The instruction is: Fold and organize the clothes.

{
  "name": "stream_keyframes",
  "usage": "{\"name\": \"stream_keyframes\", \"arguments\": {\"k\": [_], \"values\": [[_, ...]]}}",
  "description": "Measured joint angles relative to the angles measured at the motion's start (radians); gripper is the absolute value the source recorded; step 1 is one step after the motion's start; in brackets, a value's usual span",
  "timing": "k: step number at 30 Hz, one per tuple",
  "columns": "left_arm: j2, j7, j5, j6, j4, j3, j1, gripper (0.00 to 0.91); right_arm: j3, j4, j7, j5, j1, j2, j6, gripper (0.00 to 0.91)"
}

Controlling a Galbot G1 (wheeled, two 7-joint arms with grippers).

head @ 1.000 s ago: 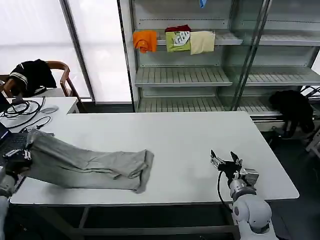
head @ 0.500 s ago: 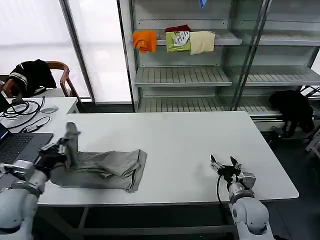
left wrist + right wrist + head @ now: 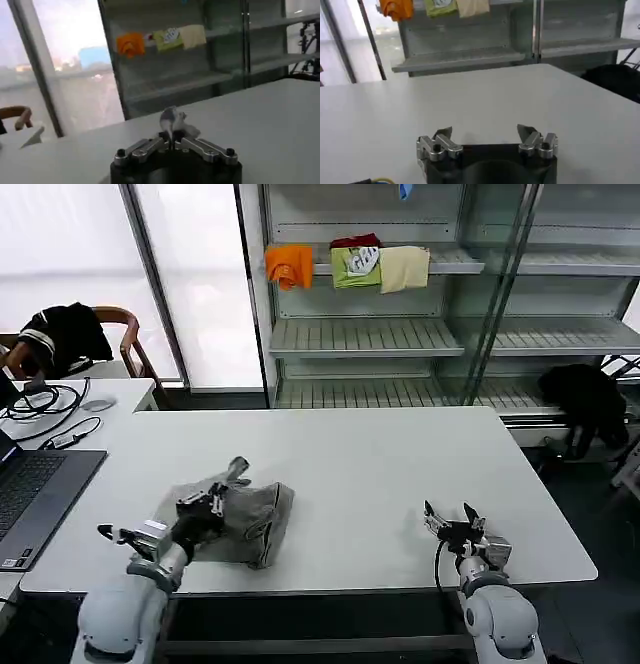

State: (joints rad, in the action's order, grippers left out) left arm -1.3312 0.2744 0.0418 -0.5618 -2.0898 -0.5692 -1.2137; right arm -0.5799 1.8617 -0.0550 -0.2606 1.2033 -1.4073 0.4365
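A light grey shirt (image 3: 250, 514) lies bunched and doubled over on the white table (image 3: 360, 464), left of the middle near the front edge. My left gripper (image 3: 213, 496) is shut on a fold of that shirt and holds it over the pile; in the left wrist view the pinched grey cloth (image 3: 172, 120) sticks up between the closed fingers of that gripper (image 3: 173, 141). My right gripper (image 3: 452, 519) rests low at the front right of the table, open and holding nothing, and the right wrist view shows it (image 3: 485, 135) with bare table between its fingers.
A laptop (image 3: 30, 494) and cables (image 3: 45, 409) lie at the table's left end. Behind stands a glass shelf unit with orange (image 3: 290, 264), green (image 3: 357, 264) and cream (image 3: 405, 267) garments. Black garments hang on a chair (image 3: 60, 334) and at the far right (image 3: 590, 399).
My left gripper has carried the shirt's left end to the right, folding the long spread cloth over itself into a compact pile. The right gripper has barely moved.
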Motion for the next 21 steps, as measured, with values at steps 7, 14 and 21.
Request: {"name": "stream_keyframes", "arguments": {"k": [7,14,21], "values": [[-0.039,-0.007,-0.043,-0.007,0.020,0.061,0.012,0.030,0.003,-0.009,0.000,0.007,-0.001,-0.004,-0.006,0.907],[-0.071,-0.031,-0.073,-0.012,0.056,0.101,0.028,0.907,0.013,-0.016,0.000,0.019,0.001,-0.015,-0.009,0.907],[-0.112,-0.069,-0.079,-0.014,0.063,0.149,0.023,0.907,0.023,-0.007,0.011,0.035,0.000,-0.028,-0.015,0.907]]}}
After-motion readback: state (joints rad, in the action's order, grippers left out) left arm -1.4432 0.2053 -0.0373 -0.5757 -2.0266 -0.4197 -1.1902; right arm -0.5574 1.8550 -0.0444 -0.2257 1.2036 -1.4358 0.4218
